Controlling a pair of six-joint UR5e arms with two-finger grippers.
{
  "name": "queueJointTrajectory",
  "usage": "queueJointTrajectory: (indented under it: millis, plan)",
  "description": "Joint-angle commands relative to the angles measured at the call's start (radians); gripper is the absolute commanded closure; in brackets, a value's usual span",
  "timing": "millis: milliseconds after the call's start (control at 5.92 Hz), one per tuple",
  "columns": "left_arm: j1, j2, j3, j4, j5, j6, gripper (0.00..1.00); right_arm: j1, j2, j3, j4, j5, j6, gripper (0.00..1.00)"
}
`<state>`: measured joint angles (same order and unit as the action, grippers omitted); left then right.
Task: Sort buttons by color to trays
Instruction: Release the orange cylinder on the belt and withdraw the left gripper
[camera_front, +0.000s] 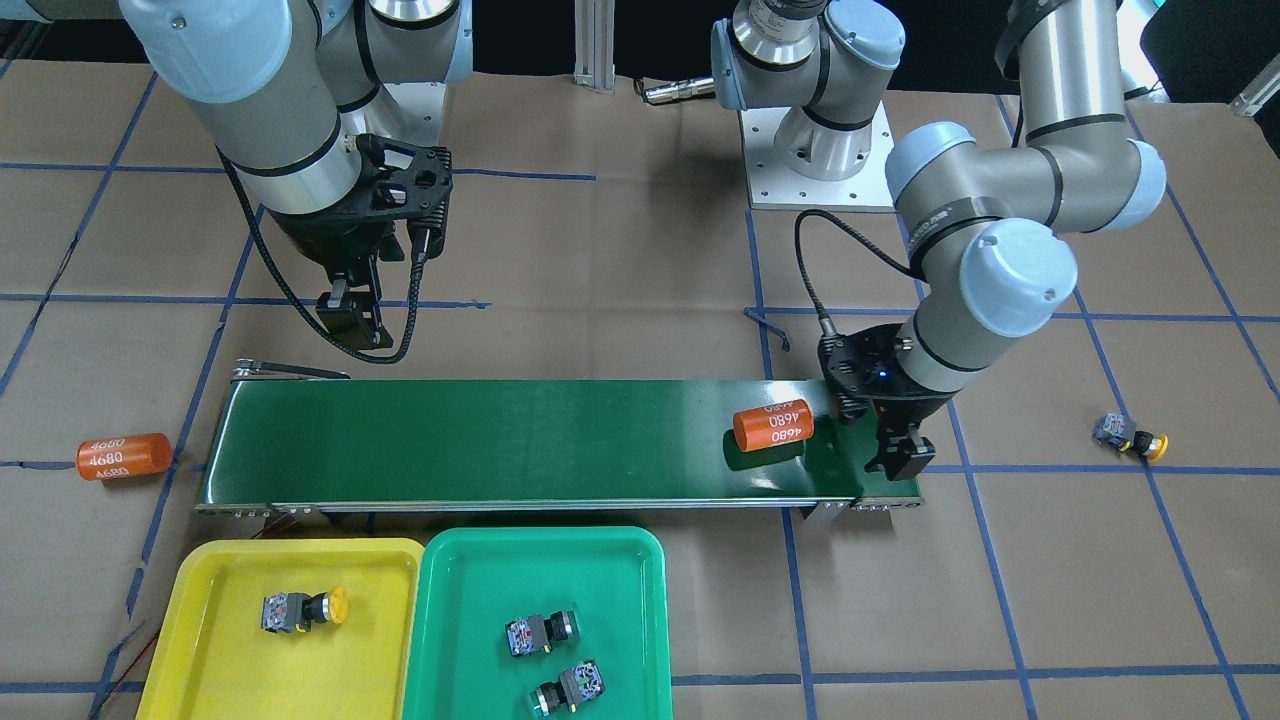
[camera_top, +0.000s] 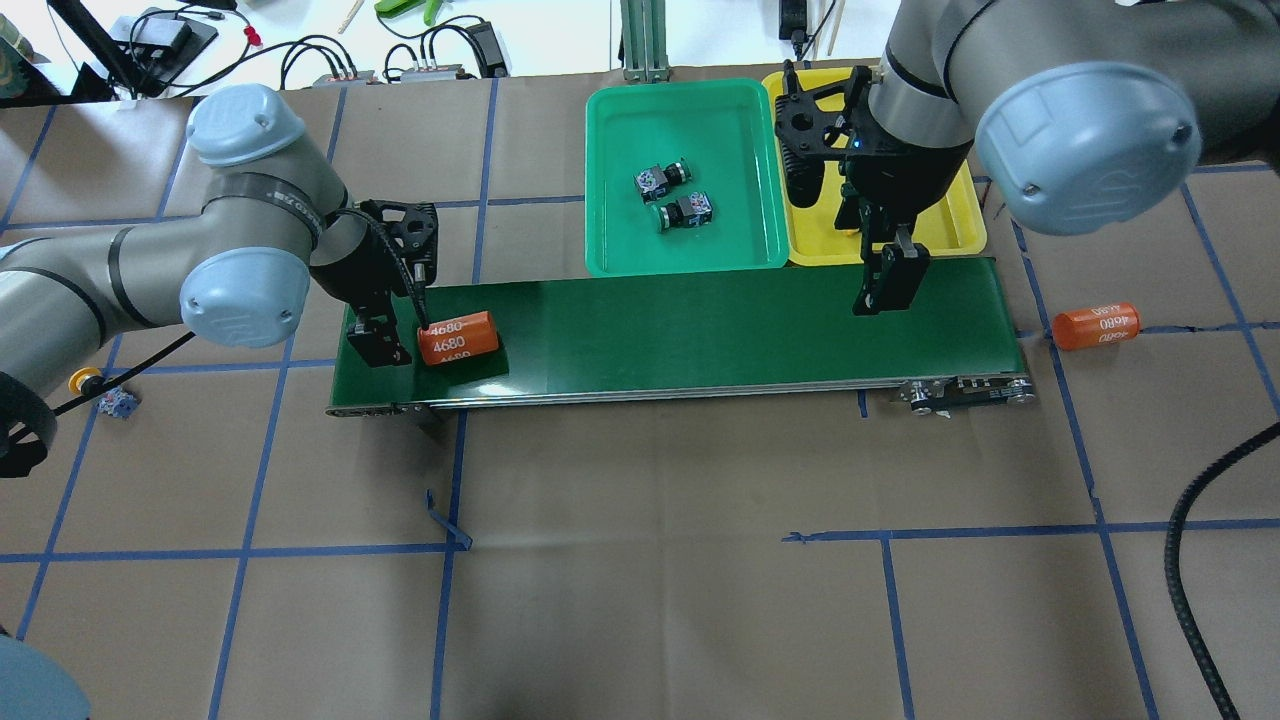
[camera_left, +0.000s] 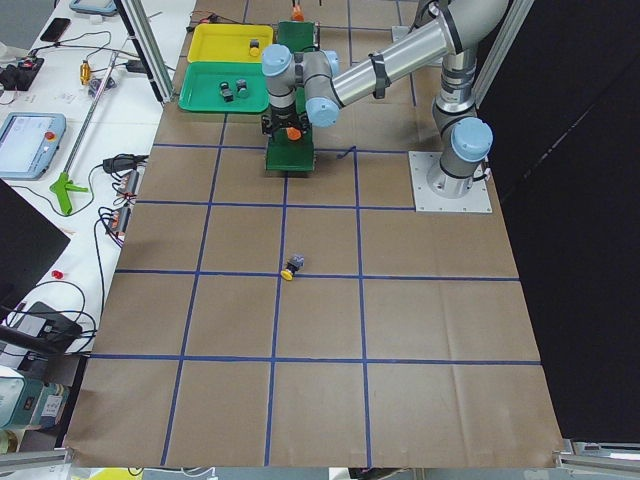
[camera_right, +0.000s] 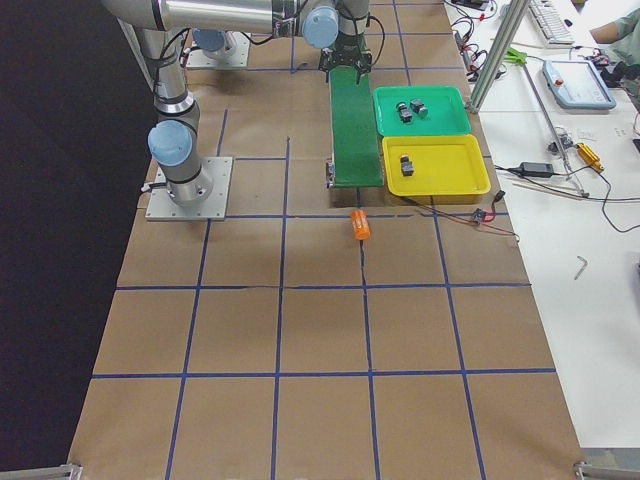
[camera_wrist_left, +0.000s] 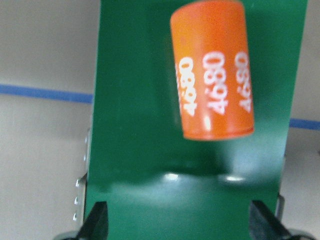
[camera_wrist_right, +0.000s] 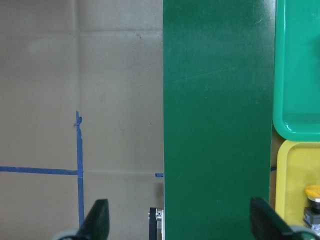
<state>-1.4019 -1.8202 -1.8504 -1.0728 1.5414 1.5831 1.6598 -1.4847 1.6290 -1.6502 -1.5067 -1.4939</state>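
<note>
Left pincer (camera_wrist_left: 182, 227): spread wide, empty, beside orange cylinder (camera_wrist_left: 212, 70).
Right pincer (camera_wrist_right: 182, 225): spread wide, empty, over belt (camera_wrist_right: 217, 100).
Stray button (camera_front: 1130, 436): on table (camera_front: 600, 250).

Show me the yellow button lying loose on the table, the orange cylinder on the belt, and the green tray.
yellow button (camera_front: 1130, 437), exterior front-facing view, where body meets cap.
orange cylinder (camera_front: 772, 426), exterior front-facing view, middle of its printed side.
green tray (camera_front: 470, 620), exterior front-facing view, bare floor.
</note>
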Motion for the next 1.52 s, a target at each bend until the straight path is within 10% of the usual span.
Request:
queueJointTrajectory:
  millis: [0,1351]
  plan:
    - [0.140,0.030,0.007,-0.003,0.108,0.081,0.02,0.001,0.000,0.005,0.000,0.003,0.000,0.00]
    - [0.586,-0.175,-0.010,0.231,0.059,1.097,0.02,0.003,0.012,0.025,-0.049,0.003,-0.011,0.00]
